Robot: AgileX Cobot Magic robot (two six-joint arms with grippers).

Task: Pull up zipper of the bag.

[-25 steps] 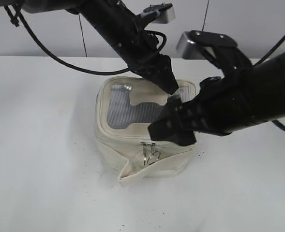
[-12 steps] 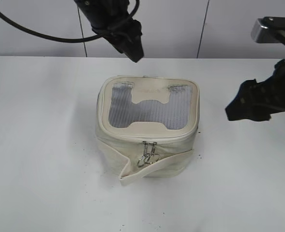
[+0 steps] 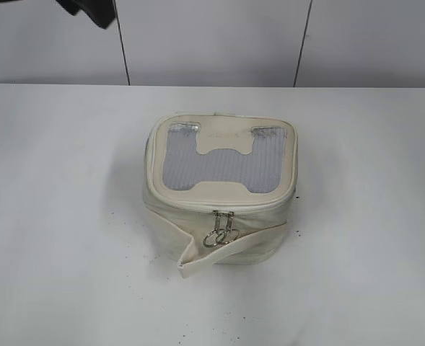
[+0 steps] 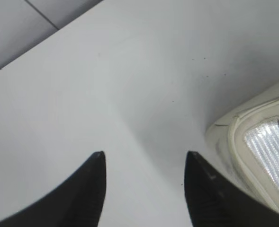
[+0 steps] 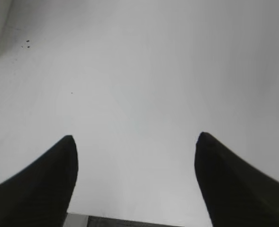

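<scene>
The small boxy cream bag (image 3: pixel 219 234) stands alone at the middle of the white table, its grey ribbed top window with the bone-shaped patch facing up. The cream zipper (image 3: pixel 223 205) runs round the top rim. Its two silver sliders with ring pulls (image 3: pixel 223 229) sit together at the middle of the front edge. The flat cream strap (image 3: pixel 198 261) hangs at the front. My left gripper (image 4: pixel 144 156) is open and empty above bare table, with a corner of the bag (image 4: pixel 253 142) at its right. My right gripper (image 5: pixel 135 138) is open and empty above bare table.
The white table (image 3: pixel 68 216) surrounds the bag on all sides. A grey panelled wall (image 3: pixel 212 40) stands behind. A dark piece of the left arm (image 3: pixel 89 9) shows at the top left corner. Small dark specks lie on the table near the bag.
Both arms have drawn away from the bag, the left up and to the far left, the right out past the right edge. The bag and its sliders have stayed in place.
</scene>
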